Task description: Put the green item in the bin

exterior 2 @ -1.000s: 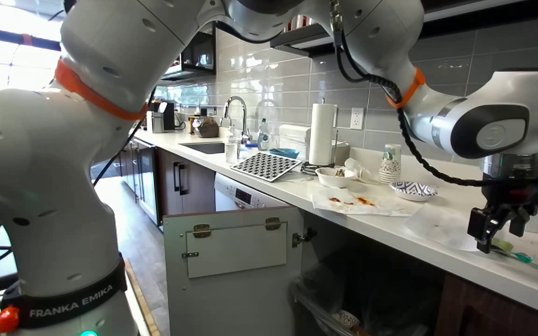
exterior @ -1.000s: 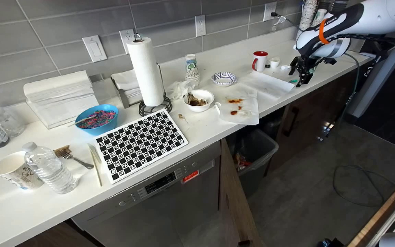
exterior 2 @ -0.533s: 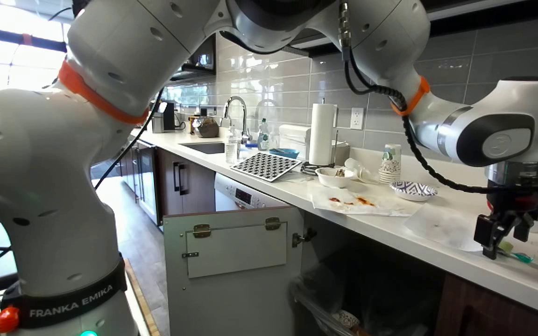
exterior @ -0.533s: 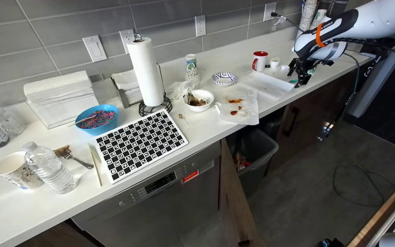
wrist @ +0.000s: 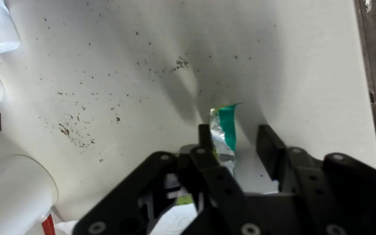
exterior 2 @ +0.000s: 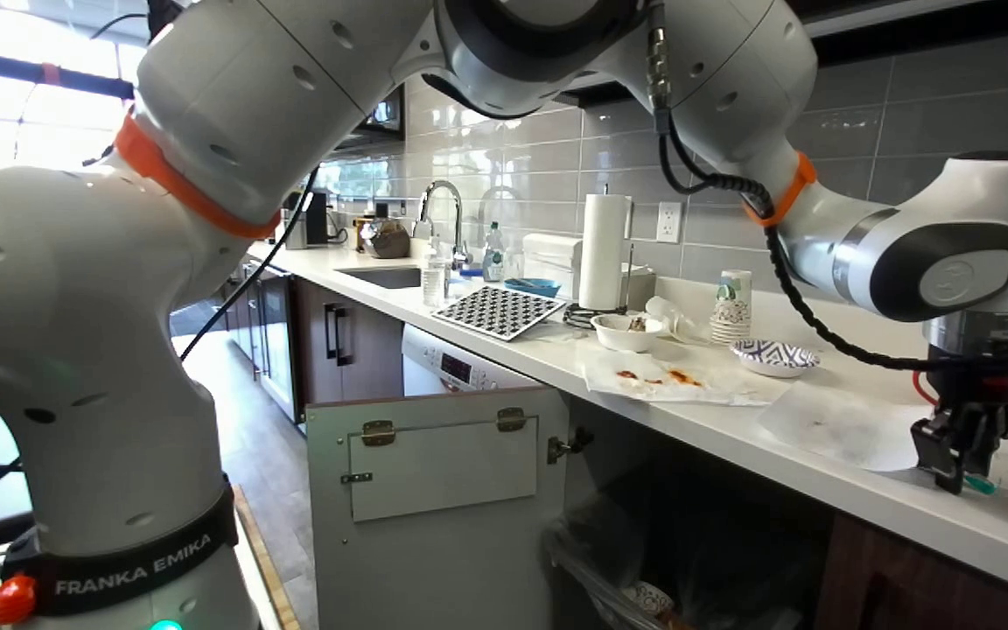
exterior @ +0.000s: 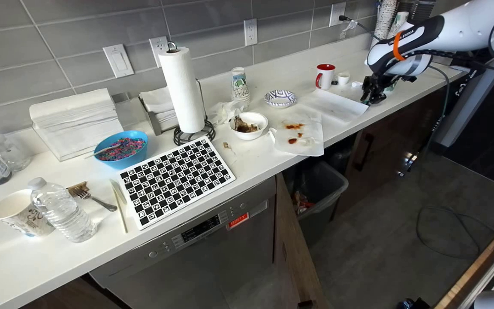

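The green item, a torn wrapper with teal, silver and some yellow-green (wrist: 228, 125), lies on the white counter. In the wrist view it sits between the fingers of my gripper (wrist: 234, 135), close against the left one. A gap separates it from the right finger (wrist: 269, 150), so the jaws stand partly apart, not clamped on it. Its lower part is hidden behind the left finger. In an exterior view a bit of teal (exterior 2: 981, 484) shows beside the gripper (exterior 2: 959, 472), low at the counter. The bin (exterior: 328, 182), dark with a liner, stands under the counter, some trash inside.
Dark crumbs (wrist: 73, 130) are scattered over the counter. A white mug with a red handle (exterior: 325, 79), a small white cup (exterior: 343, 77) and a white paper sheet (exterior: 337, 105) are nearby. The cabinet door (exterior 2: 434, 525) is swung out beside the bin. The counter edge (wrist: 366, 81) runs close by.
My gripper has come down a little onto the counter around the wrapper. Its fingers have drawn closer together over the last half second. The wrapper has stayed about where it was.
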`<state>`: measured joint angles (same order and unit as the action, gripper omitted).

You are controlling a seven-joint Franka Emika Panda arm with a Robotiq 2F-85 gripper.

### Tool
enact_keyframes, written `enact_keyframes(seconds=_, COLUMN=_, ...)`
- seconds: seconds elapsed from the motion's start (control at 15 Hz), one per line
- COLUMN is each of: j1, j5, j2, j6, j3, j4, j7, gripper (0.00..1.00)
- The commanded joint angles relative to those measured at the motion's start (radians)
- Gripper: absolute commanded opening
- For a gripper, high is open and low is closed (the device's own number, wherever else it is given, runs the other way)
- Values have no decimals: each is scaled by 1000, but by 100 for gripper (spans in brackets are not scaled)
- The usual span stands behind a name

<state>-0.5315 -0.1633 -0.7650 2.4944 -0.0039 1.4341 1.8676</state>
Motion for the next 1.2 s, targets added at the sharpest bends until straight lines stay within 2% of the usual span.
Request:
enact_keyframes(seconds=0.0, j1=-2, j5=14, j2=-35, j6=-26, j3=-10, j4=-50, j7=-3, gripper=13)
enact_keyframes(seconds=0.07, j1=-1, j5=12, j2=-34, j6=-28, j3=-15, j4=-53, j7=-14, gripper=4)
enact_keyframes(seconds=0.13, j1=0, j5=11, j2=-35, j6=-28, j3=-20, j4=-56, j7=-26, gripper=1)
enact_keyframes(seconds=0.47, j1=4, j5=1, j2=-16, j6=-20, j3=-47, j4=-59, j7=-146, gripper=0)
enact_keyframes(seconds=0.73, j1=-8, j5=-20, j2=18, j6=-17, j3=-34, j4=-45, j7=-227, gripper=0)
enact_keyframes(seconds=1.13, j1=5, j5=-50, j2=142, j6=11, j3=-31, j4=86, j7=-299, gripper=0)
